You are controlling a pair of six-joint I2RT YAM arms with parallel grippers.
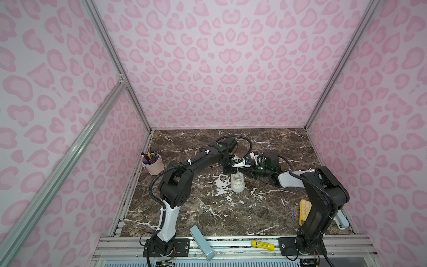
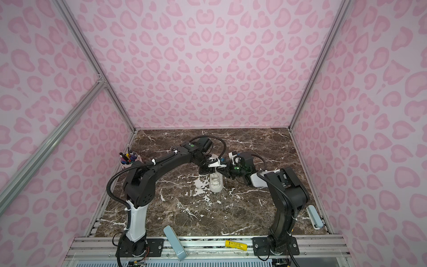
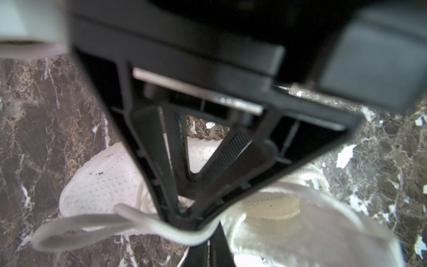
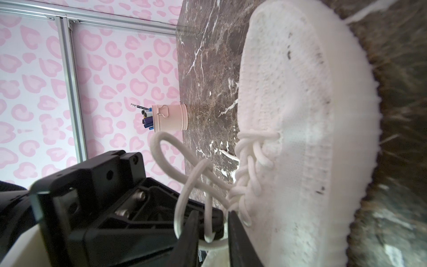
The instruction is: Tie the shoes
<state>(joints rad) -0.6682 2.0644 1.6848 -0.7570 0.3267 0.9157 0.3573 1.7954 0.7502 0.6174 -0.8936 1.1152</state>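
Observation:
The white shoe [image 1: 238, 185] [image 2: 216, 185] stands mid-table on dark marble, toe toward the back wall. Both grippers meet over its laced far end. My left gripper [image 3: 184, 217] [image 1: 232, 172] is shut, its tips pinched on a white lace [image 3: 161, 228] that trails off in a loop. My right gripper [image 4: 212, 235] [image 1: 243, 173] is open beside the shoe's [image 4: 300, 115] eyelets. A thin strand of lace hangs in the gap between its fingers [image 4: 235, 231], and a larger lace loop [image 4: 159, 150] stands up above them.
A pink cup of pens [image 1: 153, 164] [image 4: 171, 118] stands at the table's left edge. A light-blue bar [image 1: 202, 242] and a yellow tube [image 1: 262, 245] lie on the front rail. A yellow pad [image 1: 305, 211] lies by the right arm's base. Pink patterned walls enclose three sides.

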